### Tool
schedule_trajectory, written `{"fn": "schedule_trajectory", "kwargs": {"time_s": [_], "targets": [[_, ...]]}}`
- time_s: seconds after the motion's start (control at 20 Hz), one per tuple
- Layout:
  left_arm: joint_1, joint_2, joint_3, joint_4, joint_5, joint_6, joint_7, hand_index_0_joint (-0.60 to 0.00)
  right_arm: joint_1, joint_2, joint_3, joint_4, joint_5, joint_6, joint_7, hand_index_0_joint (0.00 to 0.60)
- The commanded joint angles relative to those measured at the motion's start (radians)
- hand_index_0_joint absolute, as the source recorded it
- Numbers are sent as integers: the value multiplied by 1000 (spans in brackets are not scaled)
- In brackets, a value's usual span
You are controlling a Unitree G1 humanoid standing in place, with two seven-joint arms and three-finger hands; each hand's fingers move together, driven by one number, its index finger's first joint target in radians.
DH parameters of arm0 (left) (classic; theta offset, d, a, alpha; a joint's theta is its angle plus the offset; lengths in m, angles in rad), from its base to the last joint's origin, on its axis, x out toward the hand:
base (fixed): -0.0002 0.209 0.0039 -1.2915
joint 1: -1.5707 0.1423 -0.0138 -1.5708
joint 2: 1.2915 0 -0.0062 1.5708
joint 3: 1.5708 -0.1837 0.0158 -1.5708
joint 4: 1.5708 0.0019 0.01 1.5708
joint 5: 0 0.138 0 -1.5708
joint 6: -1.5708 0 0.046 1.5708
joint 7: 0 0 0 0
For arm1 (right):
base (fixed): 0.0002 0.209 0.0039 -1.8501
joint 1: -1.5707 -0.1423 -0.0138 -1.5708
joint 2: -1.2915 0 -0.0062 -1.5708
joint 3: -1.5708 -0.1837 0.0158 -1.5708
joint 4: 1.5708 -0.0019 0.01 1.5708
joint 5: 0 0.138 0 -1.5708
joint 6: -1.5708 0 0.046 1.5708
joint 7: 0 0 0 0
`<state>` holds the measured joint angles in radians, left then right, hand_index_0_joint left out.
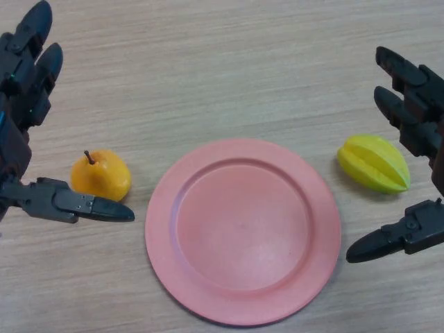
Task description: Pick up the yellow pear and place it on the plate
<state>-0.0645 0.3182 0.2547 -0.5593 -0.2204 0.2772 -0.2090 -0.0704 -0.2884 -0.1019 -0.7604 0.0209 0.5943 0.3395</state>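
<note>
so the yellow pear (101, 175) sits just left of the plate (243, 231), not yet grasped. left hand (28, 125) brackets it, fingers spread; right hand (416, 146) spread right of the plate by a starfruit (374, 163). next: close on the pear.

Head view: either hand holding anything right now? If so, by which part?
Nothing is held. The left hand is open beside the yellow pear, apart from it; the right hand is open by the starfruit.

I see the yellow-orange pear (101, 175) lying with its stem up-left, between my left hand's (21, 104) thumb and fingers; the empty pink plate (243, 231) sits beyond the thumb tip.
</note>
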Motion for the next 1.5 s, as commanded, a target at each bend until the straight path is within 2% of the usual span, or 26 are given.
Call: {"fn": "schedule_trajectory", "kwargs": {"time_s": [0.05, 0.55, 0.7, 0.95, 1.15, 1.35, 1.5], "targets": [[-35, 40, 76, -47, -19, -112, 12, 0, -31, -23, -67, -42, 11, -155, 0, 0], [-22, 40, 88, -32, -20, -103, -4, 0, -41, -17, -57, -29, 29, -169, -36, 0], [-26, 71, 115, 49, 56, -174, -48, 0, -43, -12, -40, -31, 41, -149, -49, 0], [-62, 119, 147, 261, 112, -318, -48, 0, -52, -1, -7, -19, 19, -174, -58, 0], [-73, 139, 132, 366, 141, -329, -48, 0, -45, 8, 3, -15, 18, -185, -73, 0], [-106, 142, 97, 468, 150, -372, -13, 0, -40, 10, -12, -35, 52, -159, -93, 0], [-123, 127, 53, 536, 173, -396, 18, 0, -42, 9, -6, -39, 54, -155, -107, 0]]}}
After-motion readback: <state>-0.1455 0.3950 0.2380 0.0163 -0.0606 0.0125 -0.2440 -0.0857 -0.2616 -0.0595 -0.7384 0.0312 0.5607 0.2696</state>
